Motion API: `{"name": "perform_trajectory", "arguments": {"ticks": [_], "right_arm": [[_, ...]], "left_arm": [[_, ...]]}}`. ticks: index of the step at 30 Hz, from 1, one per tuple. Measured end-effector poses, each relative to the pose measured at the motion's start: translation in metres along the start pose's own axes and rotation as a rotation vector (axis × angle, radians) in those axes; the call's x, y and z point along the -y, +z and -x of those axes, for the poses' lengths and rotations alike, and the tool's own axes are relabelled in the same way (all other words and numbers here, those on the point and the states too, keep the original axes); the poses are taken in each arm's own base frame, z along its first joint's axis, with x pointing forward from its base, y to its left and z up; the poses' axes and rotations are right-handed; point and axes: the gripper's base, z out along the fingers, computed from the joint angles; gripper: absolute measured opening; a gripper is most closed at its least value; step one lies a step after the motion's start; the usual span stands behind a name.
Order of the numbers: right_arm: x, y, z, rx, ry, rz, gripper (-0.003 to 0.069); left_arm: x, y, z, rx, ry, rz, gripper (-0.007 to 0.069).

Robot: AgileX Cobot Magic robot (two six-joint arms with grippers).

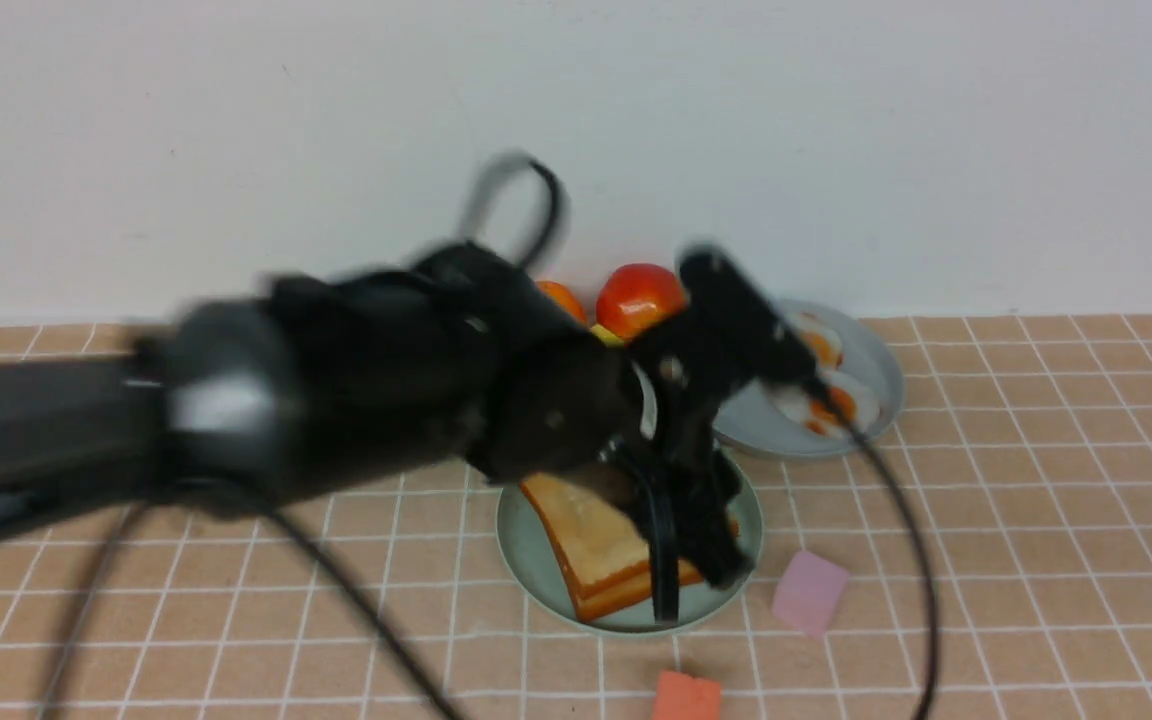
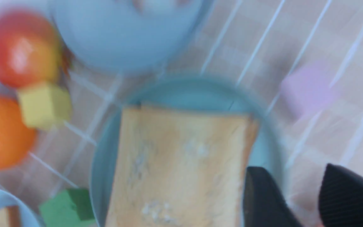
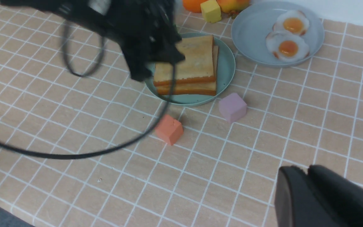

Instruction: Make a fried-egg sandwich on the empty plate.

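My left fingers [image 2: 263, 198]: apart, empty, above the mint-green plate [image 3: 225, 67] bearing the 2-slice toast stack [image 3: 187, 63]. My right fingers [image 3: 295, 198]: together.

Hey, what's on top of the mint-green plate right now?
Two stacked toast slices lie on the plate. No egg shows between them; the upper one covers whatever lies inside.

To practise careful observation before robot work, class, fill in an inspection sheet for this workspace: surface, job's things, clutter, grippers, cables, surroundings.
Surface: peach tiled cloth, white grid lines.
Job's things: toast stack, two slices, on mint-green plate; egg inside not visible.
Clutter: pink cube, orange cube, yellow cube, green cube, red fruit, grey-blue plate with two fried eggs.
Grippers: left gripper open, empty, beside the toast; right gripper looks shut, empty.
Cables: black cable hangs from the left arm.
Surroundings: plain white wall.
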Motion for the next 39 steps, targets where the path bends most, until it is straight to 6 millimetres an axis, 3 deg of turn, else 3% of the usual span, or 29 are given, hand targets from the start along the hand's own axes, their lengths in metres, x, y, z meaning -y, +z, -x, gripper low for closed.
{"name": "perform_trajectory", "arguments": {"ticks": [3, 4, 6, 7, 9, 11, 15, 17, 19, 21, 25, 27, 29, 31, 39], "right_arm": [[0.0, 0.0, 0.0, 0.0, 0.01, 0.0, 0.0082], [0.0, 0.0, 0.0, 0.0, 0.01, 0.0, 0.0082], [0.0, -0.001, 0.0, 0.002, 0.012, -0.001, 0.0082], [0.0, -0.001, -0.001, 0.004, 0.011, -0.003, 0.0082], [0.0, -0.005, -0.003, 0.018, 0.001, -0.021, 0.0071], [0.0, -0.009, -0.006, 0.032, -0.005, -0.036, 0.0057], [-0.001, -0.027, -0.018, 0.099, -0.007, -0.089, -0.0005], [-0.003, -0.04, -0.028, 0.153, 0.005, -0.116, -0.0006], [-0.003, -0.047, -0.034, 0.186, 0.018, -0.135, -0.0006], [-0.005, -0.062, -0.048, 0.259, 0.07, -0.165, -0.0001], [-0.005, -0.075, -0.063, 0.331, 0.145, -0.192, 0.0], [-0.003, -0.07, -0.067, 0.341, 0.176, -0.205, 0.0], [0.0, -0.063, -0.068, 0.345, 0.189, -0.208, 0.0], [0.006, -0.043, -0.067, 0.36, 0.199, -0.208, 0.0], [0.031, 0.051, -0.073, 0.575, 0.353, -0.107, 0.0003]], "left_arm": [[0.004, -0.062, 0.019, 0.122, -0.077, -0.006, 0.013], [0.004, -0.067, 0.02, 0.131, -0.077, -0.005, 0.012], [0.003, -0.124, 0.018, 0.253, -0.169, -0.004, -0.0008], [0.003, -0.127, 0.017, 0.261, -0.176, -0.004, -0.0013], [0.007, -0.167, -0.008, 0.359, -0.256, -0.011, -0.0013], [0.011, -0.174, -0.024, 0.383, -0.285, -0.02, -0.0013], [0.027, -0.207, -0.09, 0.6, -0.327, -0.019, -0.0013], [0.035, -0.213, -0.125, 0.703, -0.331, -0.013, -0.0013], [0.039, -0.215, -0.139, 0.749, -0.332, -0.01, -0.0013], [0.047, -0.213, -0.171, 0.827, -0.332, -0.004, -0.0013], [0.056, -0.205, -0.202, 0.853, -0.331, -0.002, -0.0013], [0.058, -0.201, -0.209, 0.852, -0.331, -0.003, -0.0013], [0.059, -0.198, -0.213, 0.843, -0.331, -0.004, -0.0013], [0.061, -0.193, -0.217, 0.821, -0.332, -0.006, -0.0013], [0.063, -0.186, -0.224, 0.755, -0.332, -0.011, -0.0013]]}}
